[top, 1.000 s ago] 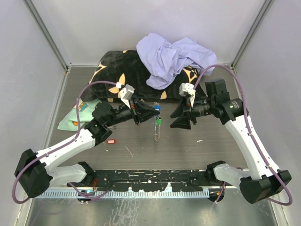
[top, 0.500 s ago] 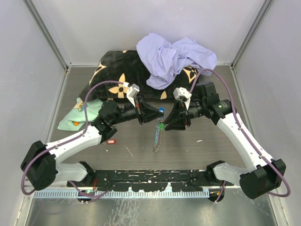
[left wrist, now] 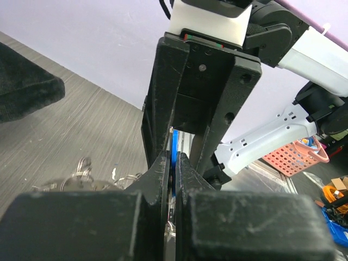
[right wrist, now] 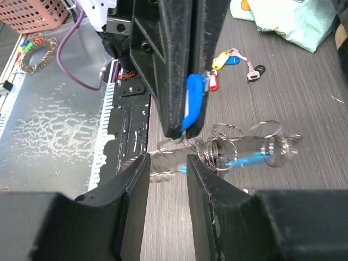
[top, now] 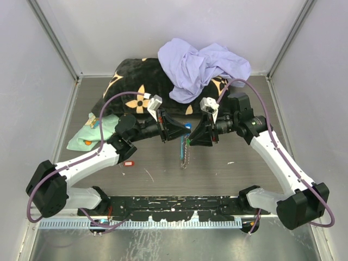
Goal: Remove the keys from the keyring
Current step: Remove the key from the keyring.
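Note:
My left gripper is shut on a key's blue tag, which shows as a thin blue strip between the fingers in the left wrist view. The keyring's silver chain hangs from it in the air above the table. In the right wrist view its rings and light-blue piece hang below the tag. My right gripper is open, its jaws a little apart right below the left fingertips, with a blurred ring between them. A green tag hangs on the chain.
Loose keys with yellow, blue and red tags lie on the table near a mint-green cloth. A red-tagged key lies front left. A black flowered pillow with a lavender cloth fills the back.
Both grippers have moved toward each other at the table's middle. The right gripper came left up to the left fingertips. The chain has shifted slightly right with the left gripper.

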Controlling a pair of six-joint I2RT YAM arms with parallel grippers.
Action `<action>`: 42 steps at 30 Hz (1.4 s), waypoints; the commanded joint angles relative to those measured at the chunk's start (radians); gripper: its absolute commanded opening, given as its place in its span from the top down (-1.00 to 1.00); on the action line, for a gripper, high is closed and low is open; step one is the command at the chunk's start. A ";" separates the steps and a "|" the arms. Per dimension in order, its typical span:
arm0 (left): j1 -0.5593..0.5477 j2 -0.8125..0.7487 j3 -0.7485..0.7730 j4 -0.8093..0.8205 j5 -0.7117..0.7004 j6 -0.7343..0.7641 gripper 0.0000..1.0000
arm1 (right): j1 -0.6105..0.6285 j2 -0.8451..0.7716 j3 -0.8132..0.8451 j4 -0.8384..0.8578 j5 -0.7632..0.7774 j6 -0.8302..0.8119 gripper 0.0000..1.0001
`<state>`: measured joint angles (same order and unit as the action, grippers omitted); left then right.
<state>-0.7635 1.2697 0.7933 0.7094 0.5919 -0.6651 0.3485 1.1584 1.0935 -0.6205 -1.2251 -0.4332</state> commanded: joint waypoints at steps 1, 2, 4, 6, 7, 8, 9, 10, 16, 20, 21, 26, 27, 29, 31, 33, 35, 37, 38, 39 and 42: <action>0.005 -0.031 0.056 0.106 0.029 -0.016 1.00 | -0.017 -0.029 -0.003 0.073 0.000 0.048 0.21; 0.005 -0.032 0.058 0.107 0.032 -0.018 1.00 | -0.019 -0.030 -0.008 0.079 -0.002 0.054 0.21; 0.004 -0.033 0.058 0.107 0.035 -0.020 1.00 | -0.021 -0.034 -0.013 0.087 -0.014 0.062 0.20; 0.004 -0.035 0.058 0.107 0.037 -0.024 1.00 | -0.020 -0.034 -0.018 0.099 -0.034 0.074 0.19; 0.003 -0.035 0.057 0.108 0.037 -0.026 1.00 | -0.020 -0.033 -0.020 0.106 -0.043 0.082 0.18; 0.003 -0.036 0.058 0.109 0.036 -0.027 1.00 | -0.020 -0.034 -0.027 0.112 -0.053 0.087 0.17; 0.000 -0.035 0.058 0.109 0.036 -0.028 1.00 | -0.020 -0.035 -0.036 0.123 -0.063 0.093 0.17; -0.001 -0.034 0.057 0.109 0.037 -0.028 1.00 | -0.021 -0.037 -0.045 0.135 -0.073 0.103 0.17; -0.011 -0.024 0.067 0.114 0.036 -0.031 1.00 | -0.018 -0.039 -0.063 0.156 -0.109 0.105 0.16; -0.016 -0.019 0.072 0.114 0.037 -0.031 1.00 | -0.018 -0.042 -0.054 0.141 -0.111 0.093 0.18; -0.017 -0.020 0.072 0.114 0.036 -0.031 1.00 | -0.019 -0.044 -0.047 0.124 -0.105 0.075 0.18; -0.017 -0.026 0.064 0.111 0.032 -0.029 1.00 | -0.037 -0.056 0.002 0.027 -0.089 -0.022 0.17; -0.017 -0.026 0.064 0.110 0.031 -0.028 1.00 | -0.042 -0.058 0.010 0.009 -0.090 -0.039 0.17; -0.016 -0.026 0.066 0.110 0.037 -0.030 1.00 | -0.048 -0.059 0.027 -0.020 -0.091 -0.069 0.17; -0.017 -0.026 0.068 0.109 0.042 -0.031 1.00 | -0.050 -0.058 0.041 -0.038 -0.096 -0.090 0.17; -0.016 -0.026 0.070 0.109 0.045 -0.033 1.00 | -0.051 -0.052 0.055 -0.053 -0.102 -0.105 0.17; -0.017 -0.029 0.068 0.110 0.047 -0.034 1.00 | -0.051 -0.045 0.069 -0.062 -0.102 -0.117 0.17; -0.017 -0.033 0.064 0.110 0.049 -0.034 1.00 | -0.050 -0.038 0.079 -0.064 -0.101 -0.124 0.17; -0.017 -0.035 0.063 0.110 0.049 -0.035 1.00 | -0.049 -0.037 0.083 -0.064 -0.102 -0.128 0.17; -0.017 -0.036 0.063 0.109 0.051 -0.036 1.00 | -0.049 -0.035 0.083 -0.064 -0.103 -0.133 0.17; -0.019 -0.035 0.066 0.109 0.053 -0.037 1.00 | -0.040 -0.032 0.080 -0.065 -0.103 -0.155 0.26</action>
<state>-0.7780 1.2697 0.8078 0.7216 0.6285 -0.6922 0.3008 1.1301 1.1366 -0.6811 -1.3014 -0.5415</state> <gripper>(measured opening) 0.021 0.396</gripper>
